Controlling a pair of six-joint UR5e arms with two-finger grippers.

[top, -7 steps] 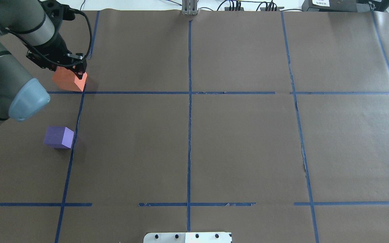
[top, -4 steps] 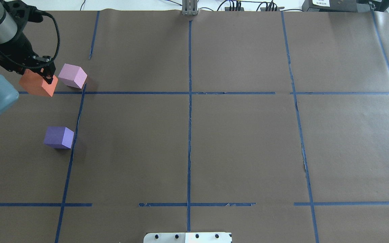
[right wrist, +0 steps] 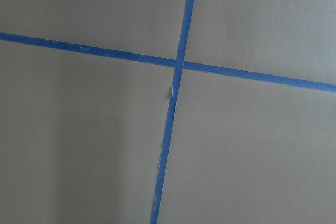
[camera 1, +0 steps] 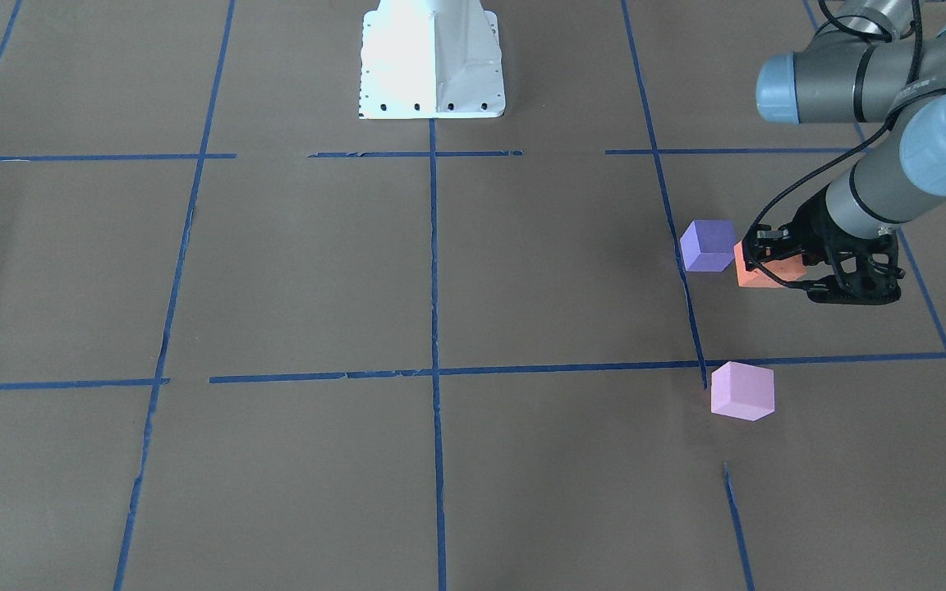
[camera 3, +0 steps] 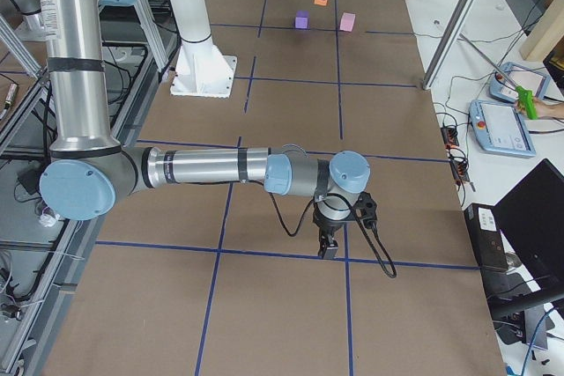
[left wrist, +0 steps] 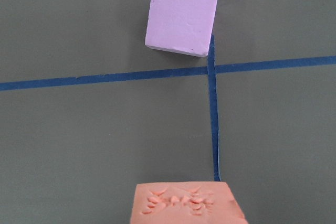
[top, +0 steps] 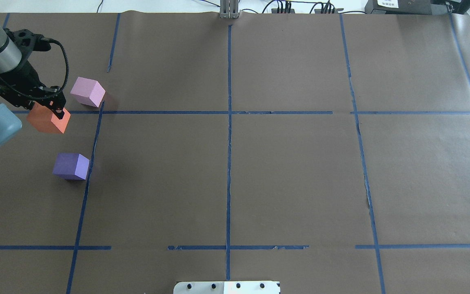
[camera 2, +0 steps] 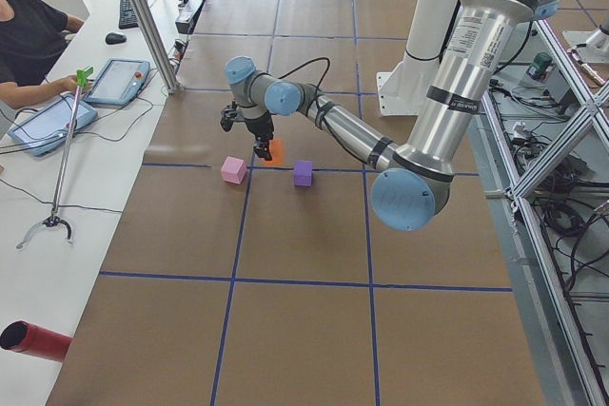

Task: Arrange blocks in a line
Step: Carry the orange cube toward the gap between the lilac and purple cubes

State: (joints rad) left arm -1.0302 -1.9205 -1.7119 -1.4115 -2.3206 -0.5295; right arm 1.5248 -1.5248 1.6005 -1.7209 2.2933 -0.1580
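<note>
Nearest the robot, the purple block [top: 71, 165] sits alone on the table [top: 259, 183]. Just beyond it, the left gripper [top: 50, 108] is clamped on the orange block [top: 47, 121], apparently carried clear of the surface. It looks like light, soft foam, its face dented in the wrist view, so pinch flat opposite sides, gently. Farthest out lies the pink block [top: 87, 91]. The right gripper [camera 3: 328, 248] is well apart, and I can't tell how wide it stands.
</note>
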